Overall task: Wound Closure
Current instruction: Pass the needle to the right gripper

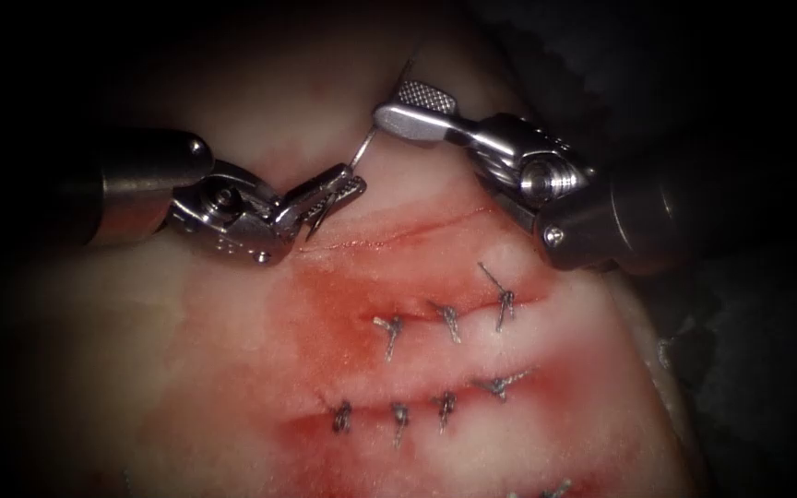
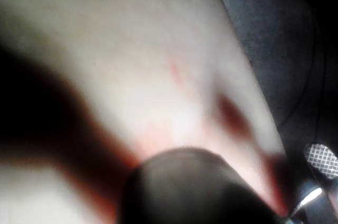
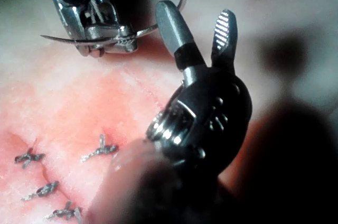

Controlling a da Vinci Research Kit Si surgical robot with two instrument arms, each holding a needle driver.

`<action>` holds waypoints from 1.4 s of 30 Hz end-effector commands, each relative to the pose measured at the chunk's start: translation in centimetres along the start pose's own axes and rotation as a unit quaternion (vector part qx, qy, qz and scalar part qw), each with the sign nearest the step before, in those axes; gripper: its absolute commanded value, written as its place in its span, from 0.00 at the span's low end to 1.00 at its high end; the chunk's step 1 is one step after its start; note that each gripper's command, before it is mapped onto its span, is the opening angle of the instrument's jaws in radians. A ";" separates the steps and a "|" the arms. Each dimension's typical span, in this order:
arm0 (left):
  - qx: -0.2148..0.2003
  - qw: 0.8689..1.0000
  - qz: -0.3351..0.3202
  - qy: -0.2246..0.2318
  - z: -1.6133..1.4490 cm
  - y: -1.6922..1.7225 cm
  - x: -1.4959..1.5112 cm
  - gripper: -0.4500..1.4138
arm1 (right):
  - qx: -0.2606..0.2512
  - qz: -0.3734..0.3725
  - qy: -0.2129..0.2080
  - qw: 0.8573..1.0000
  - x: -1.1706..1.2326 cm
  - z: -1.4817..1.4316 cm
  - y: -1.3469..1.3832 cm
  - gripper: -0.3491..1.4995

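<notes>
The left tool (image 1: 339, 189) grips the needle (image 3: 90, 39) mid-curve, clear of the tissue (image 1: 186, 369). The right tool (image 1: 412, 109) gapes empty; grasp well behind the tip, I'd judge.

Around my work area lies a dark blue-grey cloth (image 1: 601, 65), textured and creased, fading into deep shadow at the edges. A bright light falls on the centre; everything beyond it is black.
</notes>
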 end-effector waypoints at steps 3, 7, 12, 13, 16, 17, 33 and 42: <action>0.002 1.000 0.004 -0.001 0.09 0.04 -0.07 0.00 | -0.005 -0.003 -0.006 1.000 0.04 0.09 0.01 0.90; 0.003 1.000 0.007 -0.002 0.09 0.05 -0.07 0.00 | -0.009 -0.003 -0.014 1.000 0.02 0.11 0.03 0.86; 0.004 1.000 0.012 -0.003 0.08 0.07 -0.07 0.00 | -0.009 -0.006 -0.015 1.000 0.02 0.12 0.04 0.76; 0.004 1.000 0.010 -0.002 0.08 0.07 -0.07 0.00 | -0.010 -0.008 -0.017 1.000 0.01 0.12 0.04 0.73; 0.004 1.000 0.010 -0.003 0.08 0.08 -0.07 0.00 | -0.011 -0.019 -0.018 1.000 0.00 0.13 0.04 0.65; 0.004 1.000 0.007 -0.003 0.08 0.08 -0.07 0.00 | -0.011 -0.019 -0.019 1.000 -0.01 0.12 0.04 0.57; -0.015 1.000 -0.023 0.016 0.16 0.09 -0.08 0.54 | -0.023 -0.017 -0.014 0.999 -0.06 0.10 0.03 0.00; -0.066 0.950 0.305 0.014 0.46 -0.64 -0.29 0.98 | -0.014 -0.117 -0.022 0.993 -0.19 -0.11 -0.03 0.00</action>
